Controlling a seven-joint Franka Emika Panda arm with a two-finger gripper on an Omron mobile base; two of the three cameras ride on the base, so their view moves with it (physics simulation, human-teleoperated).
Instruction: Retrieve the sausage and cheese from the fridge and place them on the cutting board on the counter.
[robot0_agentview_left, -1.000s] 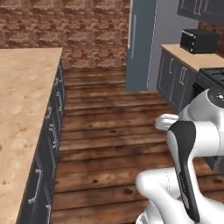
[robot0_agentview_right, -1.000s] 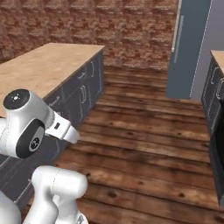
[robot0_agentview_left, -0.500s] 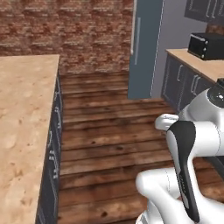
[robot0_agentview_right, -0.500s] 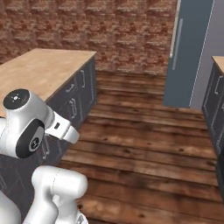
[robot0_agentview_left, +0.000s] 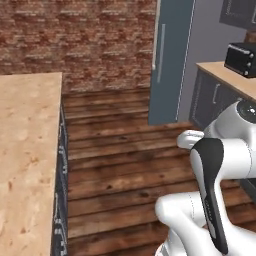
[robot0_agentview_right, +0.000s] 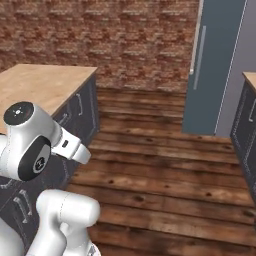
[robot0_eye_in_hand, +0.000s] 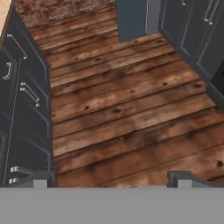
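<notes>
The fridge (robot0_agentview_left: 172, 65) stands tall and slate blue at the far side of the room, its doors shut and a long grey handle on the front; it is also in the right base view (robot0_agentview_right: 215, 70) and at the top of the hand view (robot0_eye_in_hand: 131, 17). The counter (robot0_agentview_left: 25, 150) with its light wooden top runs along the left (robot0_agentview_right: 40, 85). My gripper (robot0_eye_in_hand: 111, 178) is open, looking down at the wooden floor with nothing between its fingertips (robot0_eye_in_hand: 40, 178). The sausage and the cheese are hidden, and the cutting board is out of view.
A second wooden worktop (robot0_agentview_left: 225, 75) right of the fridge carries a black toaster (robot0_agentview_left: 241, 57). Dark cabinet fronts with silver handles (robot0_eye_in_hand: 26, 94) line the left, and more cabinets (robot0_eye_in_hand: 197, 30) the right. A plank floor (robot0_agentview_right: 165, 170) lies between, with a brick wall (robot0_agentview_left: 80, 40) behind.
The whole picture has shifted: the base has driven nearer the fridge, which looks larger now. The arm keeps its pose and the gripper stays open.
</notes>
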